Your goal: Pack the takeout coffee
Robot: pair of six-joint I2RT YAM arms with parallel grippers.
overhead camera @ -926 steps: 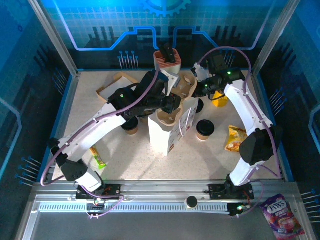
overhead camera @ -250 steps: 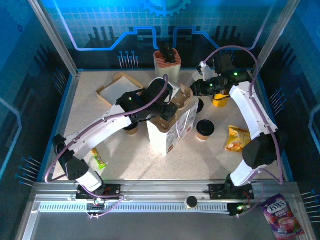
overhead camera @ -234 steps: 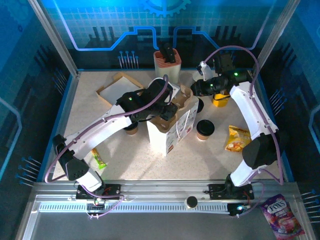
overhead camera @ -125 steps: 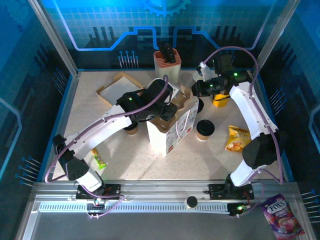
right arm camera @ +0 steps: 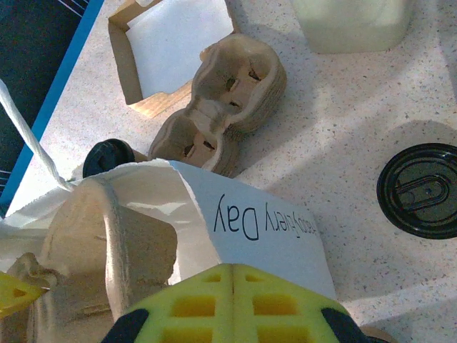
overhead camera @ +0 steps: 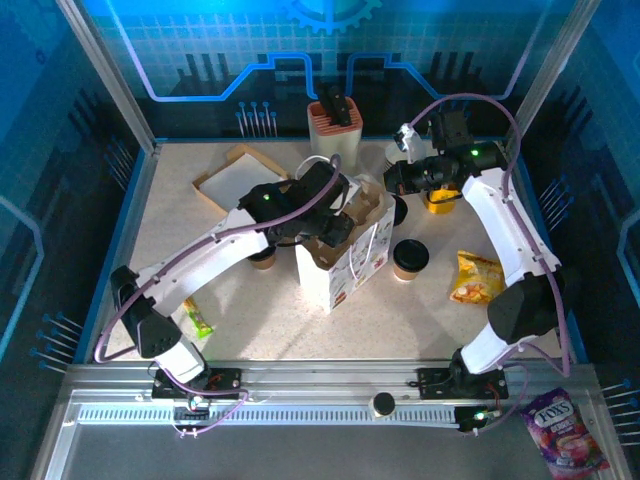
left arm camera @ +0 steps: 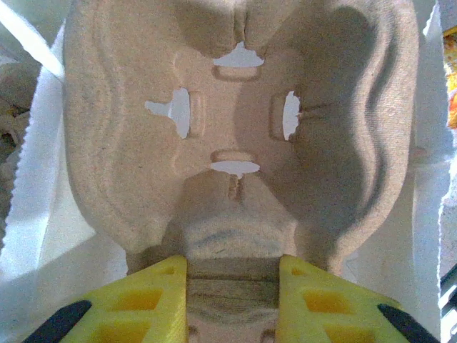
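A white paper bag (overhead camera: 347,268) stands open mid-table with a tan pulp cup carrier (left arm camera: 235,136) inside it. My left gripper (left arm camera: 232,268) is shut on the carrier's middle ridge, over the bag's mouth (overhead camera: 335,222). My right gripper (right arm camera: 234,275) is shut on the bag's printed rim (right arm camera: 264,221), at the bag's far right corner (overhead camera: 386,186). One takeout coffee (overhead camera: 410,256), tan with a black lid, stands right of the bag. Another takeout coffee (overhead camera: 262,258) peeks out under my left arm. The black lid (right arm camera: 421,189) of a further cup lies right of the bag's rim.
A second pulp carrier (right arm camera: 221,107) lies on the table beyond the bag, beside an open flat box (overhead camera: 235,175). A white knife block (overhead camera: 335,120) stands at the back. A yellow object (overhead camera: 438,200) and an orange snack packet (overhead camera: 472,276) lie at the right, a green packet (overhead camera: 197,318) near left.
My right gripper has closed on the bag's rim. My left gripper has moved down with the carrier. The coffee cups have not moved.
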